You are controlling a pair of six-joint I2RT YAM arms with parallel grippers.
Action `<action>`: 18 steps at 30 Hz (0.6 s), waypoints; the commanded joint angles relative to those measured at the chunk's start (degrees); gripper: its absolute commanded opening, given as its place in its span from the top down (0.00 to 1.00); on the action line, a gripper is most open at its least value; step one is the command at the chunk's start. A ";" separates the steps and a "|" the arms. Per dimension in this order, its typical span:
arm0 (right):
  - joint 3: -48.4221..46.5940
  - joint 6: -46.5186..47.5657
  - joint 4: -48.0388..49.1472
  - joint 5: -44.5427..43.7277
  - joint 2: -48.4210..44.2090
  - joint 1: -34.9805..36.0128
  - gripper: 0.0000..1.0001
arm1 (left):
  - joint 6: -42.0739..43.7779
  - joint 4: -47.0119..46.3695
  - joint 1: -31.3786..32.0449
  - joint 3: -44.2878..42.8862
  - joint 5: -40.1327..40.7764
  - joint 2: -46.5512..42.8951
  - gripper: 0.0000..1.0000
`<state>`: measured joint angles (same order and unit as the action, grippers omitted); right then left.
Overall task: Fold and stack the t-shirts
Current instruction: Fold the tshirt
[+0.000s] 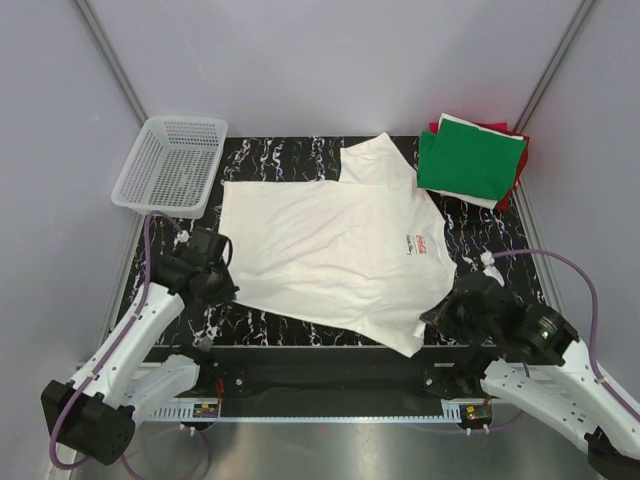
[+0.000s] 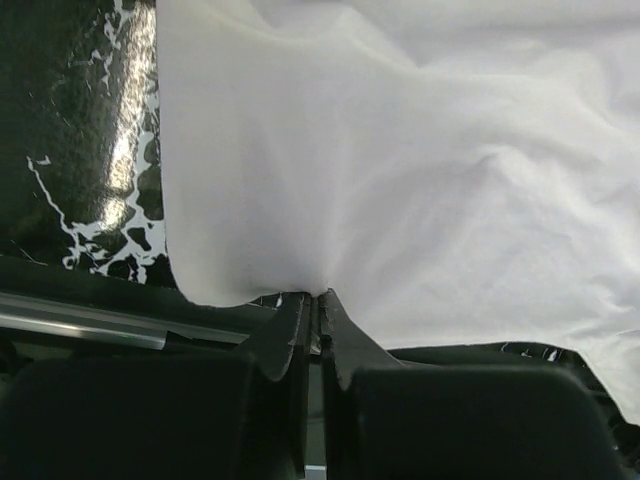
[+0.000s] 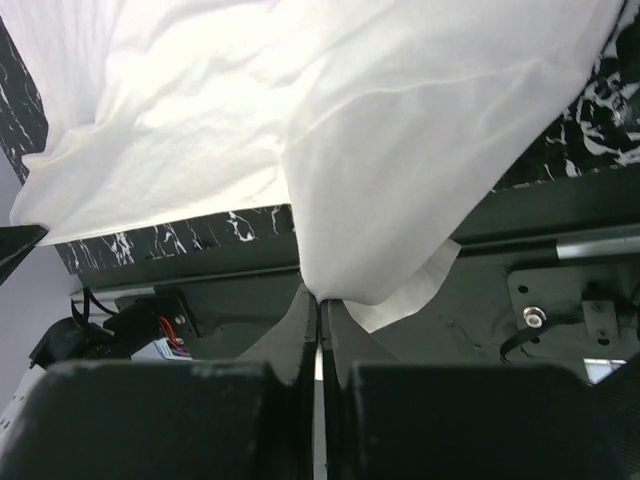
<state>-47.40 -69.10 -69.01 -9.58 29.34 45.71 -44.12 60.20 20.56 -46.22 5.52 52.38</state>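
Where the cream-white t-shirt point(image 1: 330, 250) lies: you have it spread open over the middle of the black marbled counter point(image 1: 480, 235), with its near edge running along the counter's front rim.
Logo: the small red chest logo point(image 1: 421, 245) faces up, on the right-hand part of the shirt.
Sleeve: one sleeve point(image 1: 375, 160) reaches toward the far edge and ends just beside the folded pile.
Left jaws: closed on the shirt's near left corner. Your left wrist view shows the cloth drawn into a point right where they meet, at the counter's front rim.
Right jaws: closed on the shirt's near right corner. Your right wrist view shows the fabric hanging down past the front rim into the pinch, with a second layer of cloth behind it.
Folded pile: it sits at the far right corner of the counter. The green tee point(image 1: 470, 155) is on top, the red tee point(image 1: 508, 132) shows beneath it at the back and right, and a strip of white tee point(image 1: 478, 198) runs along its near edge.
Basket: you'll see the white mesh basket point(image 1: 170, 160) at the far left corner, reaching past the counter's edge and close to the shirt's far left corner without touching it.
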 commanded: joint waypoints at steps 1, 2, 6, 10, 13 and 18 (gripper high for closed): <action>-5.59 4.58 6.60 -5.00 5.89 0.43 1.00 | 5.87 -0.79 -0.25 -5.89 2.38 1.84 0.97; -6.82 5.72 6.78 -7.09 8.95 0.43 1.00 | 6.41 -0.70 -0.43 -6.42 2.65 3.50 0.97; -12.88 11.43 9.24 -10.98 17.40 -0.10 1.00 | 9.22 -1.67 -1.83 -8.89 2.83 7.47 0.98; -18.16 19.16 13.63 -9.15 25.84 -4.04 1.00 | 11.68 -3.07 -3.15 -11.26 2.92 10.89 0.99; -19.40 24.35 17.85 -3.26 30.41 -11.24 1.00 | 13.09 -3.86 -4.21 -13.01 2.48 13.53 1.00; -22.38 29.89 20.84 -0.44 37.18 -17.93 1.00 | 14.59 -4.83 -5.70 -15.04 2.92 18.36 1.00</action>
<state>-65.80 -45.78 -52.80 -12.36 64.62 30.06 -32.23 57.80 15.84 -58.17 7.27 68.97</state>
